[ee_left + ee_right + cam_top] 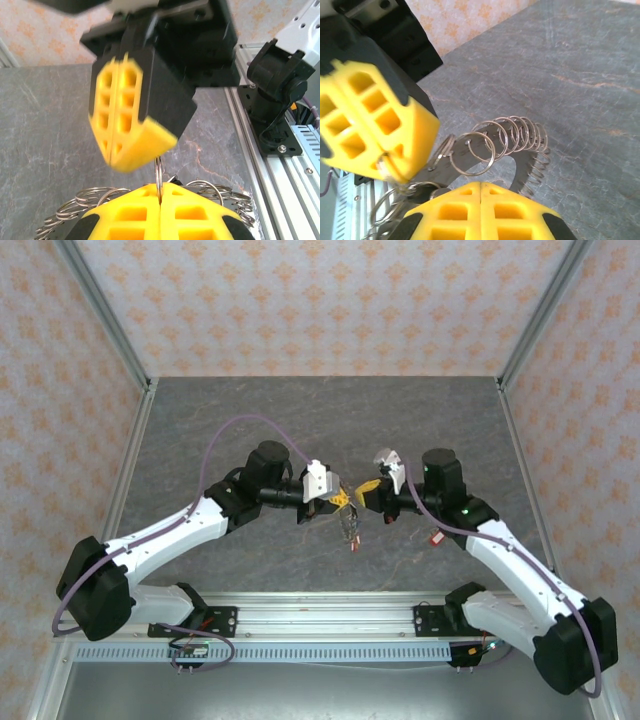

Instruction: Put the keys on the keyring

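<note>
Patterned orange-and-white walls (300,300) are set around a grey, stone-look table (300,420), and an aluminium rail (330,615) is fixed along its near edge. Both arms are bent inward so that the two pincers are set tip to tip above the middle of the table.

The left gripper (160,200) is clenched. Its yellow pads (125,215) are pressed together, and a thin wire loop (158,175) of the keyring (512,135) is seen pinched upright in the seam between them. The keyring is held off the table between the two tools. Its flat grey band is hung with a row of small wire rings that are fanned out to both sides of the left pads.

The right gripper (480,192) is also clenched, with its pads pressed flat together. The keyring's band and a bunch of rings are seen right against its tips, but whether anything is pinched there cannot be told.

One small red key (437,537) is seen lying on the table just beside the right arm.
</note>
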Robot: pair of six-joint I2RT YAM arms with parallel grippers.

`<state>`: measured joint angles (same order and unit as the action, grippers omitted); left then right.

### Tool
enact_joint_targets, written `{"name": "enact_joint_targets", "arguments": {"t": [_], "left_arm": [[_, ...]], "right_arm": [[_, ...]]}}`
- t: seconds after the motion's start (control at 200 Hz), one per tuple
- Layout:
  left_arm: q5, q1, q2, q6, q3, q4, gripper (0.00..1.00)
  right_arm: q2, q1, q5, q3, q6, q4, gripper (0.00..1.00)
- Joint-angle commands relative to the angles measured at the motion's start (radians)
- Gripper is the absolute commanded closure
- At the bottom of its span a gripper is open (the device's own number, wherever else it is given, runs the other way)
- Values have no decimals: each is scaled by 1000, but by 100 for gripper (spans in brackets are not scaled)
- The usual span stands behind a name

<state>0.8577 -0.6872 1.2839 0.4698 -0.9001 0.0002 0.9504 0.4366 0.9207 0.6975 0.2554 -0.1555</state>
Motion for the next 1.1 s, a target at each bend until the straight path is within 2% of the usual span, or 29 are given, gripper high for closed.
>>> {"name": "enact_joint_targets", "arguments": {"t": [0.0, 0.04, 0.18, 0.265, 0.475, 0.681, 0.946, 1.096], "left_arm": [[-27, -2, -33, 36, -18, -21, 100], [-26, -3, -36, 36, -17, -16, 100], [-16, -3, -33, 17, -18, 6, 100], [-6, -3, -29, 13, -19, 11, 100], [2, -3, -23, 9, -28, 7, 100], [3, -3, -18, 7, -39, 0, 100], [6, -2, -13, 10, -46, -2, 100], [10, -3, -13, 7, -49, 0, 100]], "right_arm": [[-48, -4, -39, -2, 52, -49, 100], [-57, -3, -38, -8, 60, -50, 100], [-96, -3, 50, -63, 157, -36, 86], [-92, -3, 55, -72, 171, -33, 80], [-63, 7, 73, -76, 203, -7, 75], [-38, 22, 102, -79, 195, 29, 64], [-45, 39, 133, -112, 148, 125, 58], [-16, 41, 66, -100, 151, 104, 63]]}}
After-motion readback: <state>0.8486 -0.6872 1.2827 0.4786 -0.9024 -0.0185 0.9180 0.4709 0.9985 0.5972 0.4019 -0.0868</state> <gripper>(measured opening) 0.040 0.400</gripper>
